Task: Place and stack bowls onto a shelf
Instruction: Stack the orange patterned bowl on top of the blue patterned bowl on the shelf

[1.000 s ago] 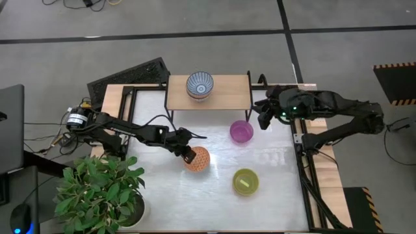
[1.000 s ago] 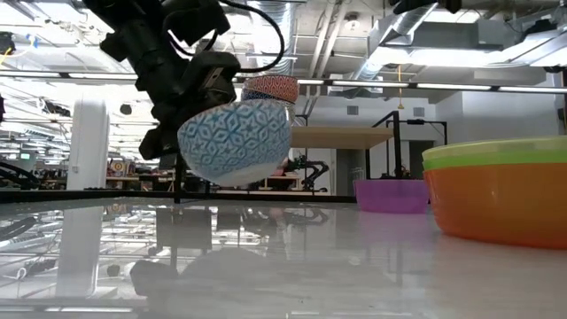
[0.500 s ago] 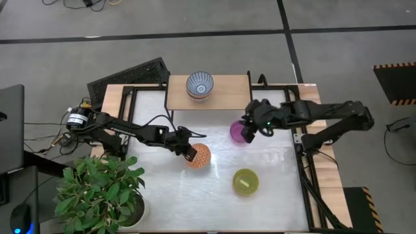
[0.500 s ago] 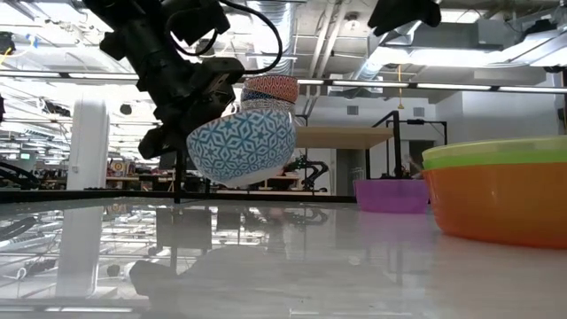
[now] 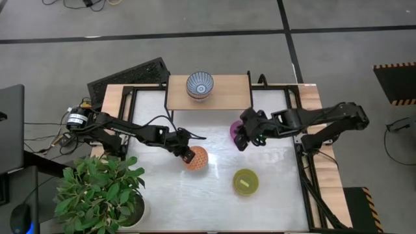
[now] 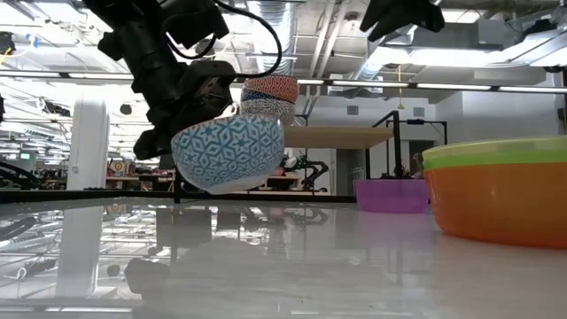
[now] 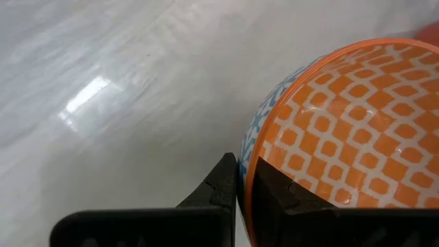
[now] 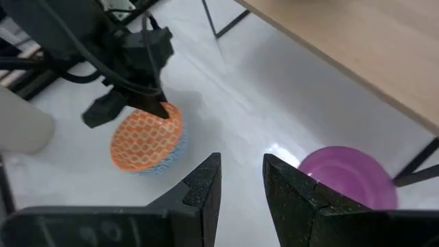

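Meanwhile the right end effector [image 5: 242, 138], fingers parted and empty, has swung down from the desk's edge over the purple bowl [image 5: 235, 129]. The left end effector [image 5: 186, 153] stays clamped on the orange bowl [image 5: 198, 158], lifted, shelf-bound.

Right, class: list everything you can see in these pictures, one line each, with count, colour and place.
low wood-topped shelf: one, light wood with black legs, far edge of the table
patterned blue-grey round bowl: one seen from above, on the shelf; the low view shows it is stacked
orange-patterned round bowl: one, blue outside, lifted at table centre
plain purple bowl: one, on the table near the shelf
yellow-green bowl: one, near side of the table
leafy potted plant: one, green, near-left corner
white tabletop: one
left end effector: shut on the orange-patterned bowl's rim
right end effector: open, above the purple bowl
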